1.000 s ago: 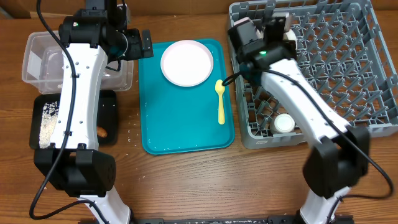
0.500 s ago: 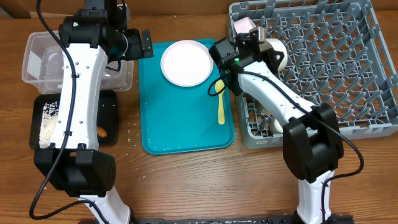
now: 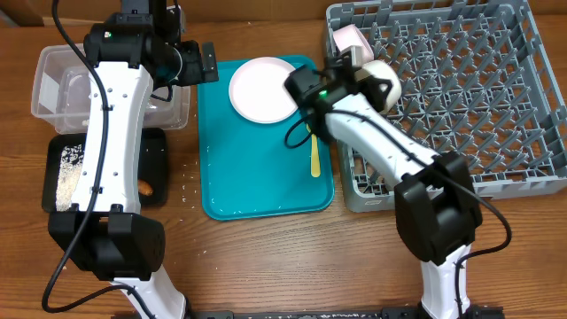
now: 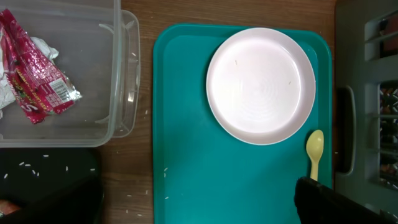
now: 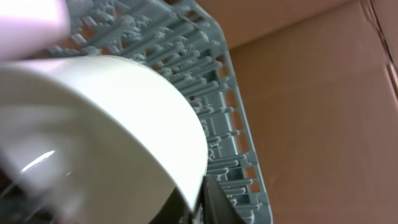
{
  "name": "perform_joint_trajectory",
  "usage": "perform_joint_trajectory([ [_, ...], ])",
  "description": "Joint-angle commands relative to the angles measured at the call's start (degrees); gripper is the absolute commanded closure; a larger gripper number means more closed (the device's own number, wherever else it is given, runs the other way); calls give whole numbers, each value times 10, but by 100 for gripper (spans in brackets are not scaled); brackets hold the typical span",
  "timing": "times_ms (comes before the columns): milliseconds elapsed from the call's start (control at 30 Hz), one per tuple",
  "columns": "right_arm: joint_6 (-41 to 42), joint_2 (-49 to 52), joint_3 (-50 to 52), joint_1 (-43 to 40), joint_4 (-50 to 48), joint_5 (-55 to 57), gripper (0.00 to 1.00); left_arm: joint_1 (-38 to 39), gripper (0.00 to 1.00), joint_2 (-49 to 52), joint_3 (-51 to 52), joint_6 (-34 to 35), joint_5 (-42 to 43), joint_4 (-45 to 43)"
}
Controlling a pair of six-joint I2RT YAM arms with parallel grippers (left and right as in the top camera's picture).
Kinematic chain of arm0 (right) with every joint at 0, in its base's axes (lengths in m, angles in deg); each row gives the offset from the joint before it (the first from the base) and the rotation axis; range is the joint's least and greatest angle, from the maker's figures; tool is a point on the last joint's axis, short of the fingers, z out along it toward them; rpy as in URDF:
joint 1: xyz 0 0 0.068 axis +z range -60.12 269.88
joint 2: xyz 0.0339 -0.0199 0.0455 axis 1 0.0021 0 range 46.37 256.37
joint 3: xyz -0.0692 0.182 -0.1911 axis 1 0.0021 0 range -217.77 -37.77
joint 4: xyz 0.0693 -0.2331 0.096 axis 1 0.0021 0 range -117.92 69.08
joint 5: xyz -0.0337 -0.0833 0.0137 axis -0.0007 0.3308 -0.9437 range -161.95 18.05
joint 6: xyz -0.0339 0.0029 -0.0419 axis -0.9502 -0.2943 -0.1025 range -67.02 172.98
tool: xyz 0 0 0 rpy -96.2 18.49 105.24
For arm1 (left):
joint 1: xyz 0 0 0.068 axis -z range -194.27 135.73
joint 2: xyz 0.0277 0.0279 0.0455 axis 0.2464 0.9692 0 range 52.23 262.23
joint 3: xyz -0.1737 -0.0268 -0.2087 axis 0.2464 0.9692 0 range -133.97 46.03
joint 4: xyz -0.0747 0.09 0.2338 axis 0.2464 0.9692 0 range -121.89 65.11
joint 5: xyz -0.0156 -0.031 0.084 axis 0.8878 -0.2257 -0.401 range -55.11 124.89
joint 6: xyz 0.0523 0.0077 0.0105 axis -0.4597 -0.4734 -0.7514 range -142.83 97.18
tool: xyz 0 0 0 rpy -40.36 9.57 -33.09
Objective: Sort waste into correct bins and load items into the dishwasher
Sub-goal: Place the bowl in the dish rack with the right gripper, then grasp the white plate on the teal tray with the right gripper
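Note:
My right gripper [image 3: 361, 76] is shut on the rim of a small white bowl [image 3: 384, 80] and holds it over the top left part of the grey dish rack [image 3: 478, 97]. In the right wrist view the bowl [image 5: 93, 130] fills the left half of the frame, with a finger [image 5: 204, 198] on its rim. A pinkish bowl [image 3: 348, 40] sits in the rack's corner. The pale pink plate [image 3: 261, 89] and yellow spoon [image 3: 314, 158] lie on the teal tray [image 3: 257, 186]. My left gripper [image 3: 204, 62] hovers between the clear tub [image 3: 53, 84] and the tray; its jaws are open.
The clear tub holds the red-and-white wrapper [image 4: 37, 81] and a white napkin [image 4: 5, 93]. The black tray [image 3: 155, 164] holds rice grains [image 3: 69, 173] and a brown piece [image 3: 144, 188]. Loose rice lies on the wood [image 3: 188, 177]. My right arm crosses the rack's front left corner.
My right wrist has swung left from over the rack to the teal tray's right edge, with the white bowl in its jaws. The left arm has not moved.

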Motion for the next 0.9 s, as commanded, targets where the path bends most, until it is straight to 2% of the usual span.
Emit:
perform_joint_trajectory([
  [0,0,2,-2,57,5,-31,44,-5,0,3,3,2,-4,-1],
  [33,0,1,-2,64,5,-31,26,-5,0,3,3,2,-4,-1],
  [100,0,1,-2,77,3,-31,15,-5,0,3,3,2,-4,-1],
  [133,0,0,-3,82,0,-31,12,-5,0,3,3,2,-4,-1],
  [267,-1,-17,-53,83,7,-113,11,-5,0,3,3,2,-4,-1],
  [367,-5,-40,-112,75,7,-260,10,-6,0,3,3,2,-4,-1],
  [467,-5,-48,-156,70,-8,-477,14,-5,0,3,3,2,-4,-1],
  [567,4,-46,-157,68,-46,-596,19,-6,0,3,3,2,-4,-1],
  [667,53,-34,-131,68,-96,-627,24,-6,0,3,3,2,-4,-1],
  [800,126,-12,-82,67,-167,-626,42,-6,0,3,3,2,-4,-1],
  [867,161,-4,-59,64,-207,-626,47,-6,0,3,3,1,-4,-1],
])
